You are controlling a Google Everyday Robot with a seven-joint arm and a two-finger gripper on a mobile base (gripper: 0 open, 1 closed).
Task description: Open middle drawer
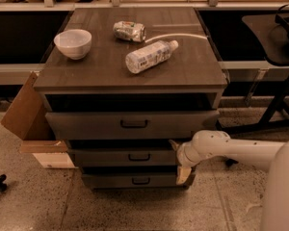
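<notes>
The middle drawer [106, 157] is the shallow dark wood-grain front in the centre of the cabinet, with a small black bar handle [139, 157]. My gripper [178, 159] is at the drawer's right end, on the white arm that comes in from the right. It is open: one fingertip [174, 144] shows above the drawer front and the other below it. It is well to the right of the handle and holds nothing. A dark gap runs above the middle drawer front.
The taller top drawer [86, 125] stands slightly pulled out; the lowest drawer [106, 180] is below. On the cabinet top [86, 73] are a white bowl [72, 43], a lying plastic bottle [149, 56] and a crushed can [129, 31]. A cardboard box [26, 112] stands left, a black stand [279, 100] right.
</notes>
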